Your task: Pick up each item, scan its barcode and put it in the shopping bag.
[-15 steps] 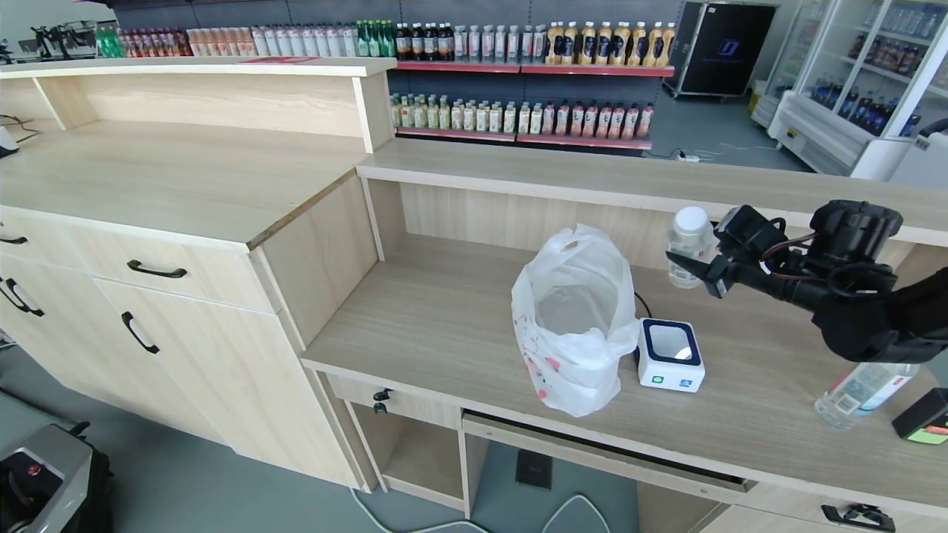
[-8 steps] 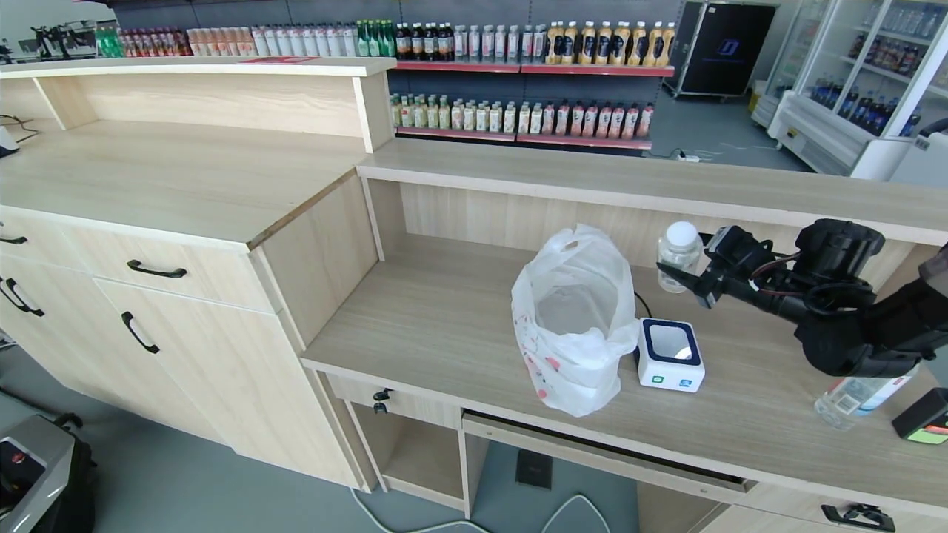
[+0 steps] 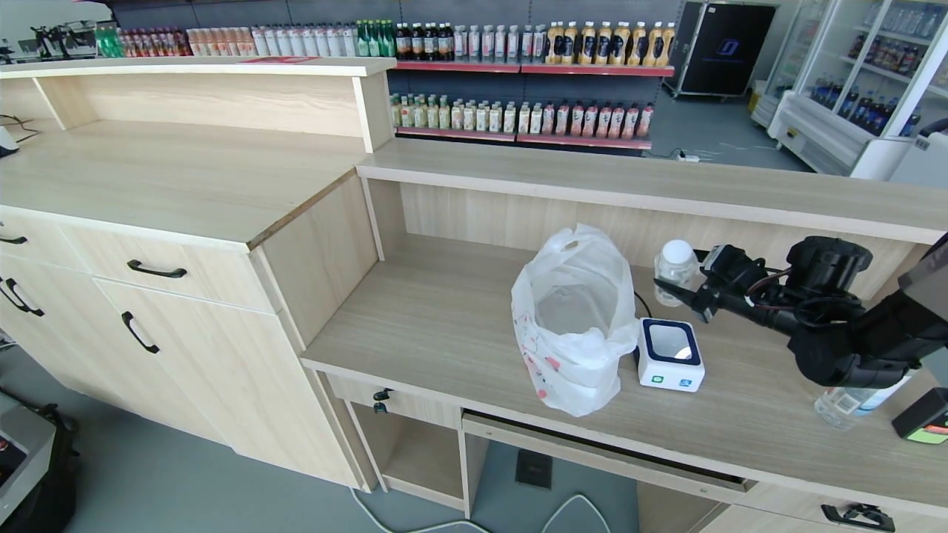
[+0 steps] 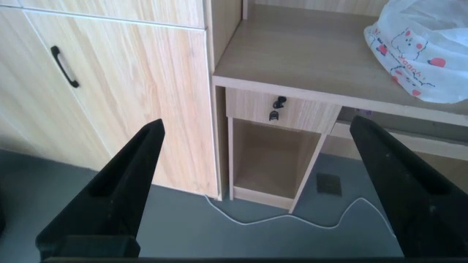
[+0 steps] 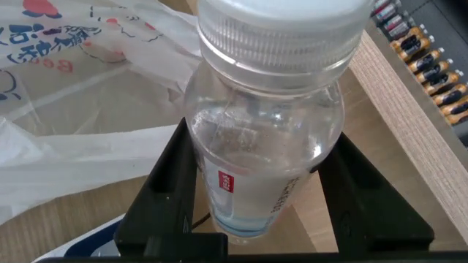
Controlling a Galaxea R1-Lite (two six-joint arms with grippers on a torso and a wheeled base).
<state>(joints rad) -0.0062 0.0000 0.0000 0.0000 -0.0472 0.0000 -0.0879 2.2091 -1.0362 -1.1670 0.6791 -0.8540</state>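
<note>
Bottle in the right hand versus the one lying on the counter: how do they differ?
The held bottle is upright, gripped by the right hand; the lying bottle rests on its side on the counter. The held bottle shows a white cap; the lying bottle sits partly behind the arm. Both are clear.

Matte black right arm (image 3: pixel 844 348), bulbous wrist joint (image 3: pixel 826 260), looped black cables (image 3: pixel 770 284), flat black wedge-shaped jaws

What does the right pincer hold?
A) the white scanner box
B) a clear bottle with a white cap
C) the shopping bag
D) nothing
B: the right pincer clamps the clear bottle from both sides, below the cap.
</note>
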